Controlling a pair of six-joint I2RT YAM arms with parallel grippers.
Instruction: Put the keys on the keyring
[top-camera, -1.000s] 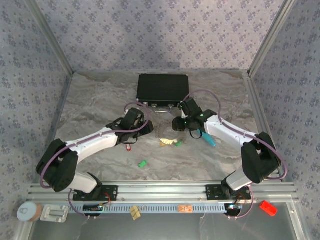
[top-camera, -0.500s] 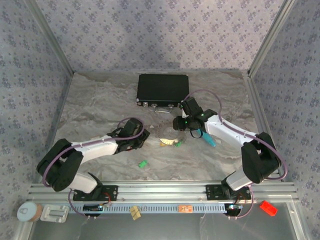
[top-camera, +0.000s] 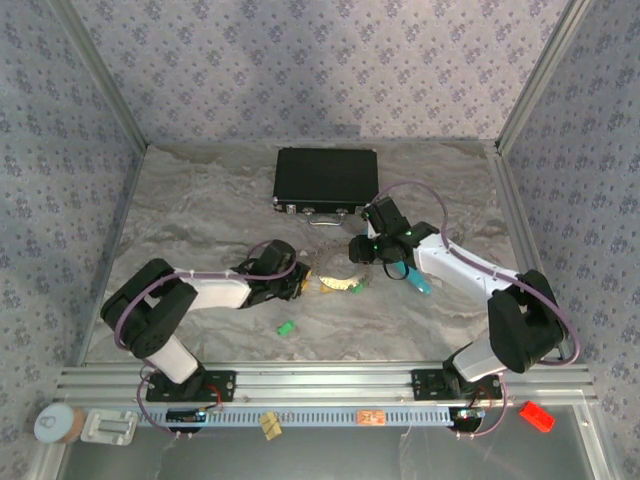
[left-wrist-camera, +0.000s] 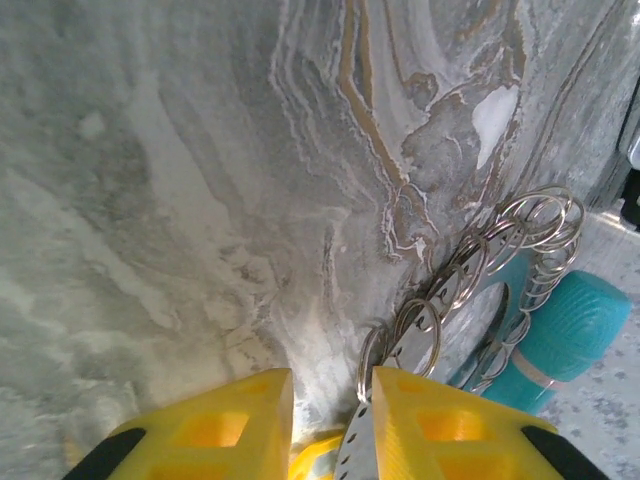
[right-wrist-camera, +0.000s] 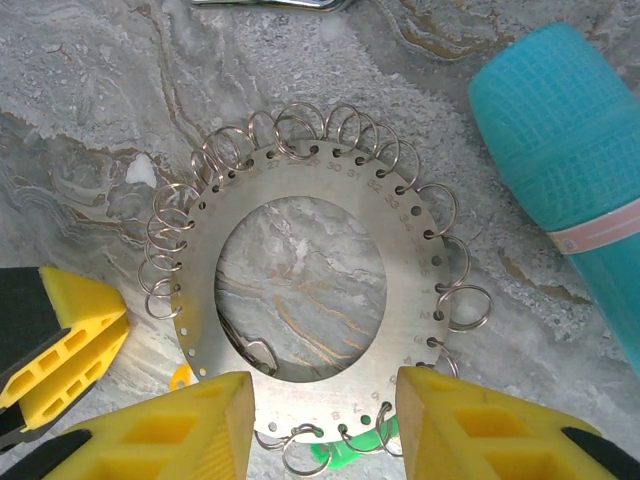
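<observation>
Currently, keyring on tabletop is below part-open right claw; left claw narrow at rim, grip cannot be told.

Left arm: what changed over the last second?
The left gripper swung right and back toward the bases, its arm folding in, up to the edge of the keyring. The red key seen beneath it earlier is no longer visible. The right gripper stayed open over the keyring; the green key and black case did not move.
</observation>
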